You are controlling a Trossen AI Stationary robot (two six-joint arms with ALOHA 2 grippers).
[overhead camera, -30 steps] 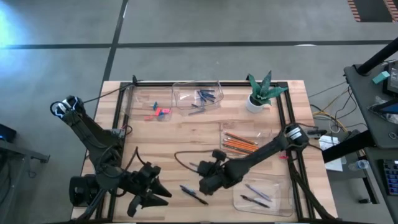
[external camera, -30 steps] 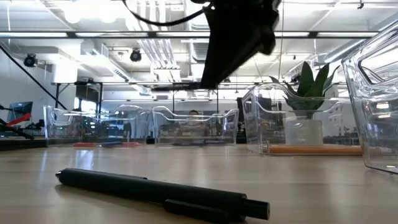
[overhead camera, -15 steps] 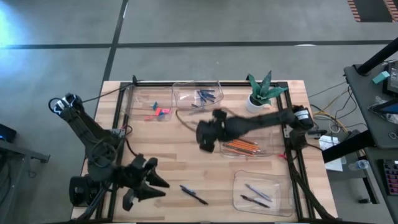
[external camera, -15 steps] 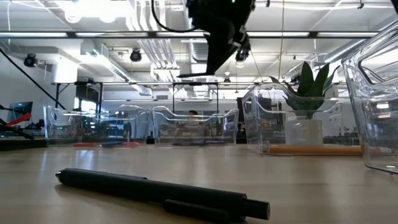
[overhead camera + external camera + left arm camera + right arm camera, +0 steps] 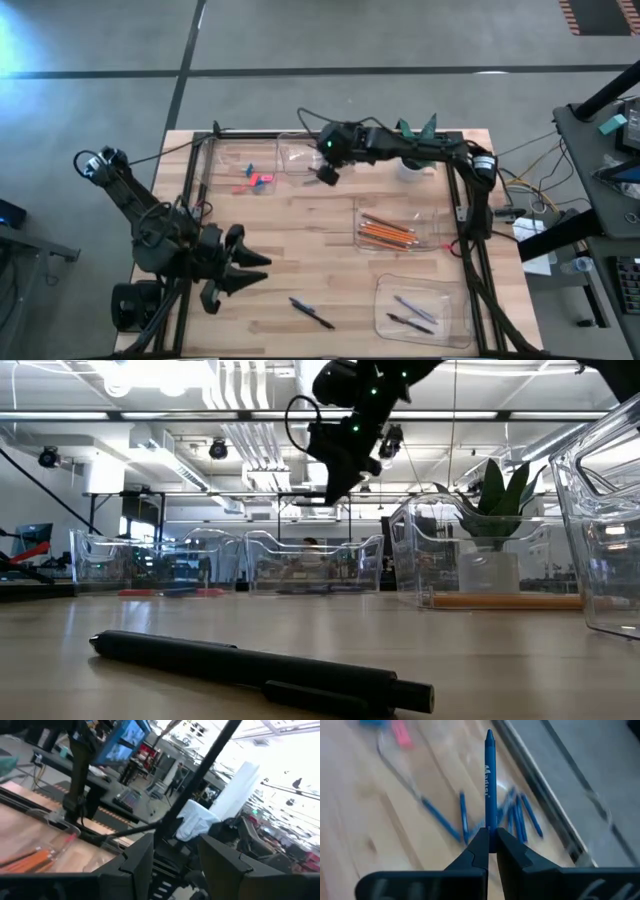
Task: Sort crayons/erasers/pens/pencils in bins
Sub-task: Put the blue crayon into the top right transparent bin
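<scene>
Pinching blue crayon (image 5: 489, 785), right tool (image 5: 490, 841); print reads approx "Mantel", unclear.

bare table (image 5: 300, 240) between the bins (image 5: 395, 225)

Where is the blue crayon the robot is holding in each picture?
High view: too small to tell; the right gripper is by the far bin.
Low view: cannot make it out under the gripper, top middle.
Left wrist view: not in it.
Right wrist view: blue crayon upright in the middle.
Shared landmark: the loose crayons in that bin.
</scene>
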